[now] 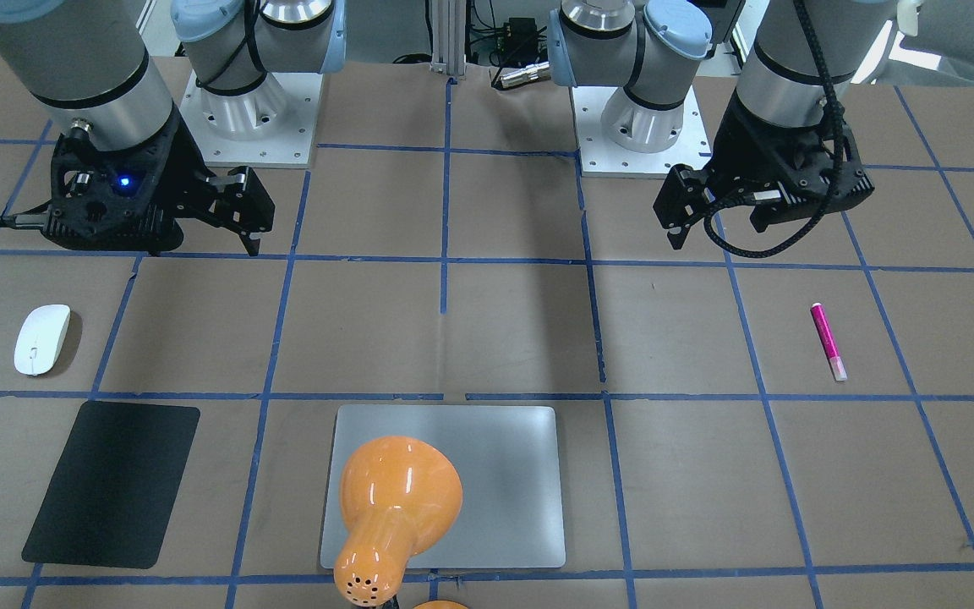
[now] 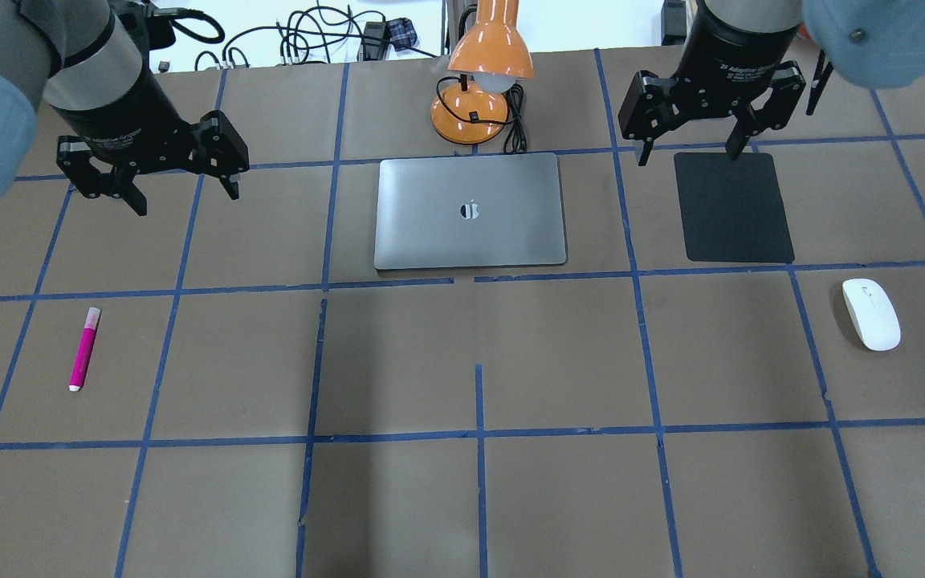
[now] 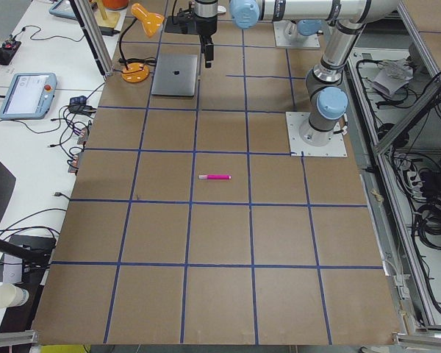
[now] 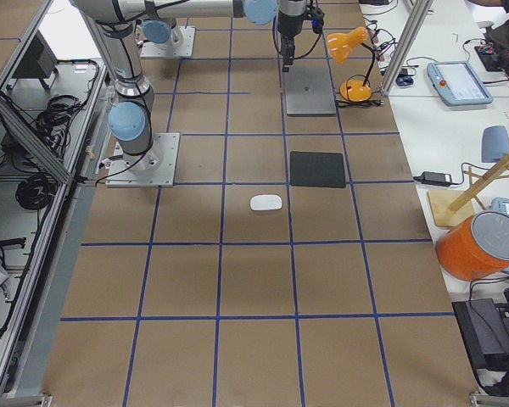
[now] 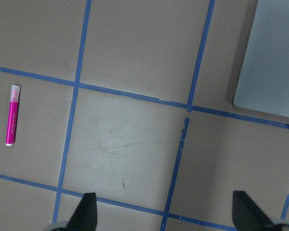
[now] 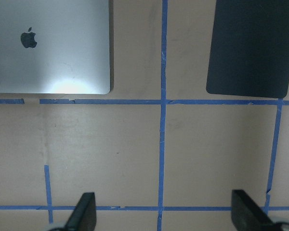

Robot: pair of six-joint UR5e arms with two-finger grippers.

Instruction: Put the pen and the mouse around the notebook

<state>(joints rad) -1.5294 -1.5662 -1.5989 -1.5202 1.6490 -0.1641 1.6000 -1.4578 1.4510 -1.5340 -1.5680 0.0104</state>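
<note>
Hovering left gripper (image 2: 187, 201): spread, empty.
Right gripper (image 2: 689, 156): spread, empty, seemingly by the near edge of the mat (image 2: 733, 207).
Pen (image 2: 84, 349): flat, well left of notebook (image 2: 470, 210).
Mouse (image 2: 871, 314): near mat, well right of notebook.

Brown blue-taped table (image 2: 559, 361), orange desk lamp (image 2: 491, 48), white bench (image 4: 458, 127)
</note>
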